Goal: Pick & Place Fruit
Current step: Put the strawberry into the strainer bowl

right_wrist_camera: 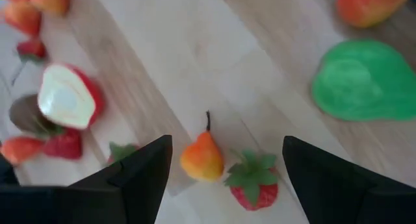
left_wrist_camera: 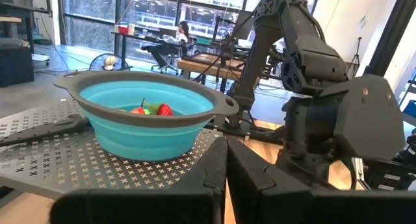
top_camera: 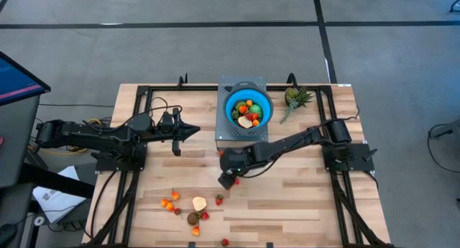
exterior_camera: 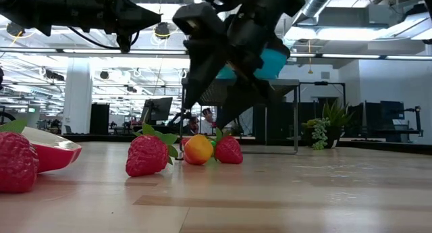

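A blue bowl with several toy fruits in it stands on a grey perforated stand at the far middle of the table. My right gripper hangs open, slanting down over the table in front of the stand. Below its spread fingers lie an orange pear and a strawberry, both untouched. A flat green pear-shaped piece lies beside them. More loose fruit rests near the front edge. My left gripper is shut and level, left of the stand, holding nothing.
A spiky green-leaved piece sits at the far right, beside the stand. An apple slice, a brown fruit and strawberries cluster at the near left. Black frame rails run along both sides. Bare wood lies at the near right.
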### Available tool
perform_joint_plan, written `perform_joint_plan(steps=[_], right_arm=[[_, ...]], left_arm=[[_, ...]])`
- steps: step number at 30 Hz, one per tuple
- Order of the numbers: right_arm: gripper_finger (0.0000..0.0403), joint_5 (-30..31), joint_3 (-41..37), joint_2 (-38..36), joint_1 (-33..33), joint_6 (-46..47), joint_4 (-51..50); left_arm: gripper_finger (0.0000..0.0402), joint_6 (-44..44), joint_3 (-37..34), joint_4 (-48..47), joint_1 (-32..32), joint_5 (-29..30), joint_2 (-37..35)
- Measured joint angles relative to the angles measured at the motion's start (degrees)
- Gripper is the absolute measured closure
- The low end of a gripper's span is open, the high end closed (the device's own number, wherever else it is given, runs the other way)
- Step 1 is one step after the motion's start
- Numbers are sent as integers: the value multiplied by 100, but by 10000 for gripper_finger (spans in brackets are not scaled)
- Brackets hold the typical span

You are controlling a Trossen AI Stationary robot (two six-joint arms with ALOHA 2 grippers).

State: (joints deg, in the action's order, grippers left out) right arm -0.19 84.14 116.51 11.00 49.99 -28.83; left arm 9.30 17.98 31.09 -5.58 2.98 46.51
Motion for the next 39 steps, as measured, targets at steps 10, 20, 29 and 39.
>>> perform_joint_plan(steps=[10, 20, 29, 39], right_arm=[[117, 5, -2, -36, 293, -578, -680], [117, 300, -2, -66, 476, -1011, -738], [117, 496, -5, 2, 468, -966, -628], [117, 538, -212, 2, 505, -948, -459]], left_arm=[[400, 0, 0, 0, 0, -1, 2], [400, -2, 0, 0, 0, -2, 2], [400, 0, 0, 0, 0, 0, 4], [400, -1, 0, -1, 0, 0, 4]])
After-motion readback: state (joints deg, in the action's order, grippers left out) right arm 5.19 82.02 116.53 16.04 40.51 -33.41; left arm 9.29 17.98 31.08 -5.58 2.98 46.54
